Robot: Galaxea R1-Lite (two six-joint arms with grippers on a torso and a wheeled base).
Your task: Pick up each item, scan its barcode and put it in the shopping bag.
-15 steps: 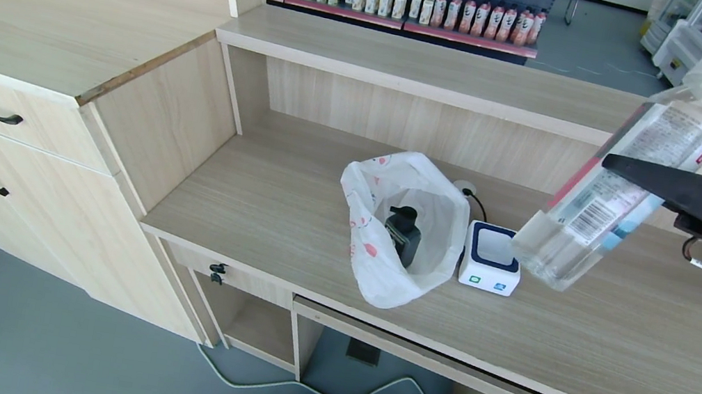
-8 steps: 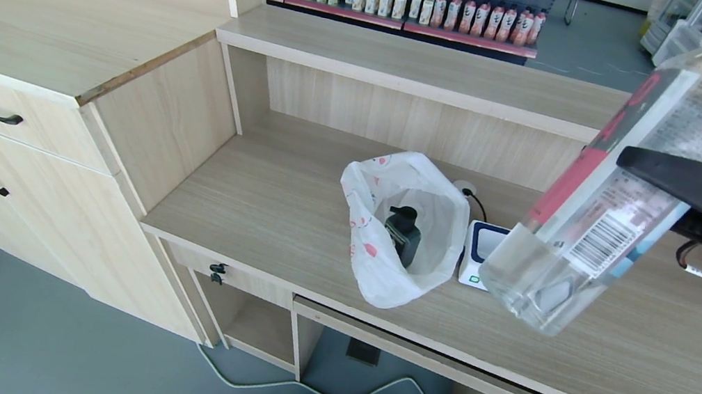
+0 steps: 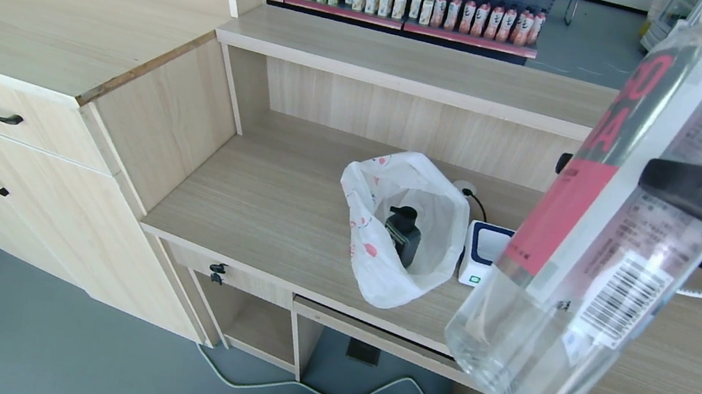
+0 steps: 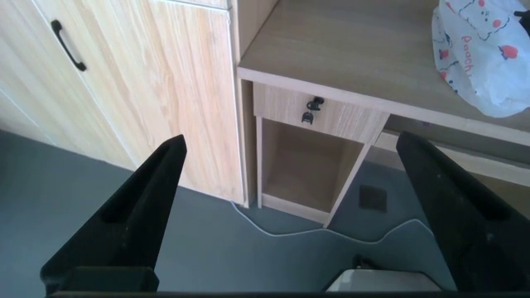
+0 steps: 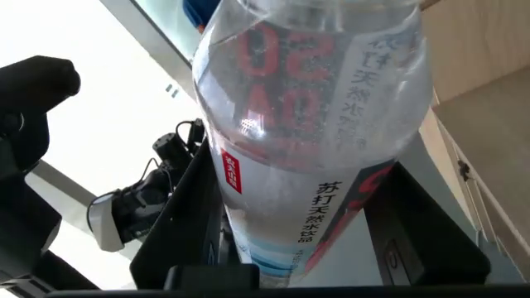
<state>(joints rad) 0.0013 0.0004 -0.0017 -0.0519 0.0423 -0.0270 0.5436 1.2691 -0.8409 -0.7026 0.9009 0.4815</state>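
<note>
The counter (image 3: 294, 202) has bare top to the right of the scanner (image 3: 478, 259), and a raised ledge walls the back. My right gripper (image 5: 306, 240) clamps the clear bottle (image 3: 606, 230) aloft over the front edge, tilted with its base down. Its barcode (image 3: 623, 300) faces me, so I judge it needs turning towards the scanner. The bag (image 3: 372, 243) gapes open just beside the scanner, with a pump bottle (image 3: 403, 233) inside. My left gripper (image 4: 290, 215) hangs wide and empty, low by the counter front.

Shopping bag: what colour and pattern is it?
The bag is white with red prints; the left wrist view shows it best.
</note>
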